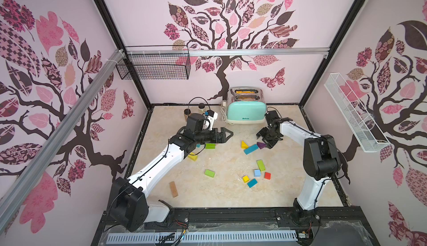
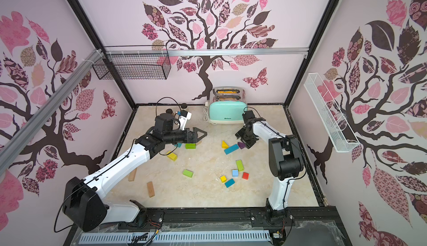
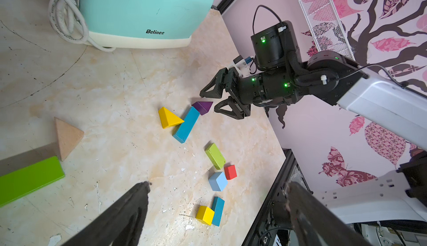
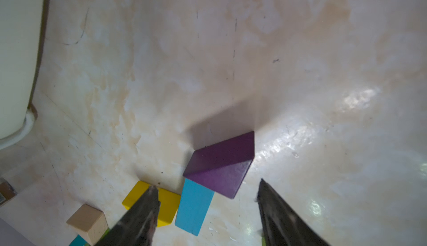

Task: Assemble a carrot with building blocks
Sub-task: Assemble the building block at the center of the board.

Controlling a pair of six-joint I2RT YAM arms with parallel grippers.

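Note:
Building blocks lie scattered on the marble table top. A purple wedge (image 1: 261, 145) (image 4: 219, 166) rests against the end of a teal bar (image 1: 250, 149) (image 4: 194, 206), with a yellow wedge (image 1: 244, 144) beside it. My right gripper (image 1: 263, 140) (image 4: 207, 183) hovers open just over the purple wedge and holds nothing. Nearer the front lie a green bar (image 1: 260, 165), a light blue cube (image 1: 257, 172), a red cube (image 1: 267, 175), a yellow cube (image 1: 245, 179) and a teal block (image 1: 252, 183). My left gripper (image 1: 230, 134) (image 3: 217, 184) is wide open and empty above a green bar (image 1: 210, 145).
A mint toaster (image 1: 246, 111) with its coiled cord (image 1: 223, 115) stands at the back, and two brown-lidded jars (image 1: 187, 113) are behind the left arm. A green block (image 1: 209, 173), a yellow block (image 1: 193, 157), a tan bar (image 1: 173, 189) and a tan wedge (image 3: 67, 136) lie left of centre.

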